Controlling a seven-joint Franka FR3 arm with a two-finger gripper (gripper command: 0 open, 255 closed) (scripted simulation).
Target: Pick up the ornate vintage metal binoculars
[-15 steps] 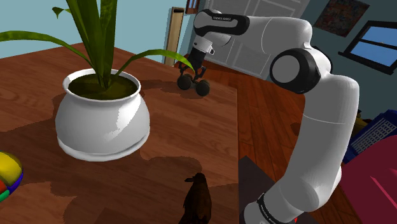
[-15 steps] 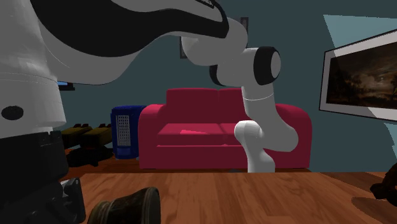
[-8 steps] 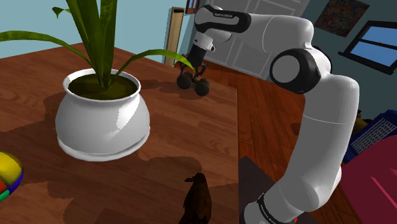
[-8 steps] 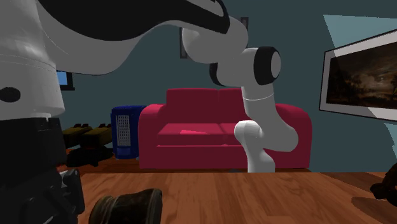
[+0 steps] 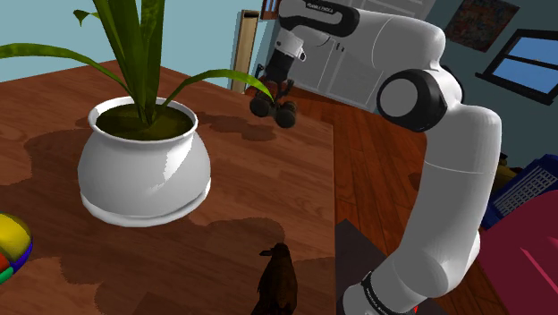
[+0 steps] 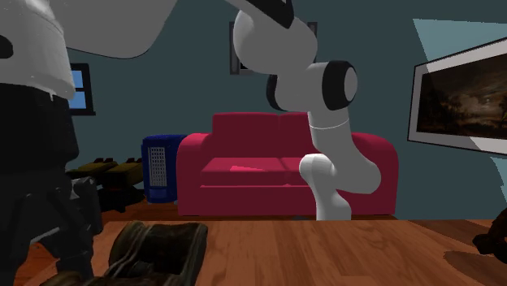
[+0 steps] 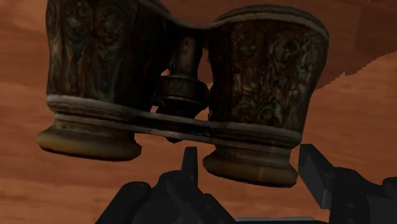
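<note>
Wooden tabletop (image 5: 268,188) lies under dark, scroll-embossed binoculars (image 7: 184,83) clasped by end effector (image 7: 250,164).

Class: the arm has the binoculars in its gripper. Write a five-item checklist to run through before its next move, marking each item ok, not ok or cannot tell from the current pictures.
1. The fingers of the gripper clasp one barrel of the binoculars: ok.
2. Grasp centred: not ok. The other barrel hangs out to one side, so the load may tilt.
3. Binoculars off the table, with their shadow lying apart below them: ok.
4. Clearance from the plant leaf beside the gripper: cannot tell.
5. White pot well apart from the binoculars: ok.
</note>
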